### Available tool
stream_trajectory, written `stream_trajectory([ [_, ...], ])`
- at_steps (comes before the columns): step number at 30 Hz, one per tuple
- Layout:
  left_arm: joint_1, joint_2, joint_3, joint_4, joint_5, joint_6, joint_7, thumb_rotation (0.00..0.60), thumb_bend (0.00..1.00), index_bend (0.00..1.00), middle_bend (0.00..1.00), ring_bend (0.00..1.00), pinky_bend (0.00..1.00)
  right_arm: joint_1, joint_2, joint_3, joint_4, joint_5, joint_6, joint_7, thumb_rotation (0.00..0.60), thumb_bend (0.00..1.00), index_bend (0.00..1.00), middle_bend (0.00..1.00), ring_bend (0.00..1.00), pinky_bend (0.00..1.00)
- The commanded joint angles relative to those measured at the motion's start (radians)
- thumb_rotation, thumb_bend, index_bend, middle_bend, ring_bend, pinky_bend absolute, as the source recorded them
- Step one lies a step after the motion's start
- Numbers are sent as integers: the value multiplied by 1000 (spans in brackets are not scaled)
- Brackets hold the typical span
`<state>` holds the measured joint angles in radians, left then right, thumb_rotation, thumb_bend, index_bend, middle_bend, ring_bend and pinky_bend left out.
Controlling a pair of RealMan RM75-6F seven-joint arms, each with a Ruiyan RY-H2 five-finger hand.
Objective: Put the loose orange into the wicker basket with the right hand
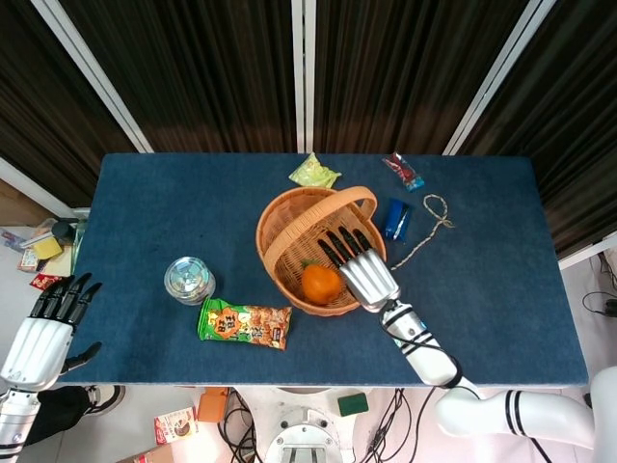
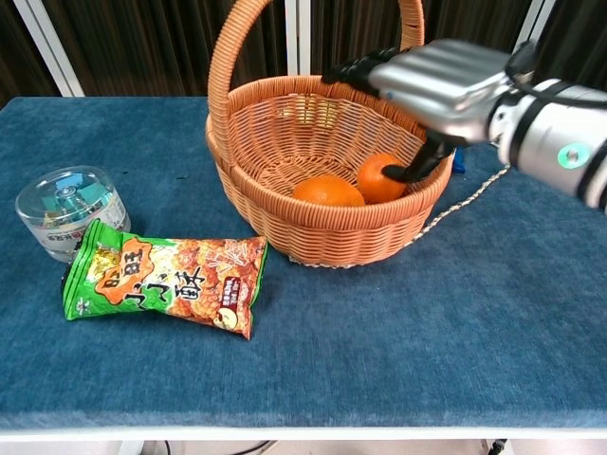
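The wicker basket (image 1: 277, 214) (image 2: 332, 237) stands mid-table with its handle arched over it. In the chest view two oranges lie inside it: one in the middle (image 2: 327, 191) and one (image 2: 379, 177) against the right wall. The head view shows only one orange (image 1: 321, 284); my right hand covers the other. My right hand (image 1: 355, 265) (image 2: 436, 90) hovers over the basket's right side with fingers stretched out, holding nothing. Its thumb hangs close beside the right orange. My left hand (image 1: 43, 333) stays open off the table's left front corner.
A snack bag (image 1: 244, 324) (image 2: 166, 282) and a clear round container (image 1: 189, 280) (image 2: 68, 209) lie left of the basket. Behind and right of it are a green packet (image 1: 314, 173), a red packet (image 1: 403, 171), a blue pack (image 1: 396, 219) and a rope (image 1: 429, 227).
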<state>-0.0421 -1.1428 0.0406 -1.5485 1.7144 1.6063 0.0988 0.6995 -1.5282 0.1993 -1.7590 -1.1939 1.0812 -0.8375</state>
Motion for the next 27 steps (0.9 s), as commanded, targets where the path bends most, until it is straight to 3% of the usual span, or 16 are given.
stream_trajectory([
  [1,0,-1,0,-2,-1,-2,4,600,128,101,25,0,117,-64,102,-40,-73,-98,78,89,600,298,0,41,0,134],
  [7,0,-4,1,-8,-1,-4,16,600,128,102,25,0,117,-198,275,-138,-83,-288,222,332,600,303,0,54,0,134],
  [11,3,-6,-1,-10,-2,0,21,600,128,102,25,0,117,-308,342,-228,51,-381,331,508,600,303,0,37,0,112],
  [15,4,-7,-2,-13,-6,1,24,600,128,102,25,0,117,-395,373,-295,213,-384,365,638,600,250,0,0,0,3],
  [23,5,-13,-5,-15,-9,1,41,600,128,102,25,0,117,-534,278,-286,529,-306,435,899,600,224,0,0,0,0],
  [27,4,-14,-4,-17,-8,-4,46,600,128,101,25,0,117,-566,249,-272,606,-312,470,963,600,224,0,0,0,0],
])
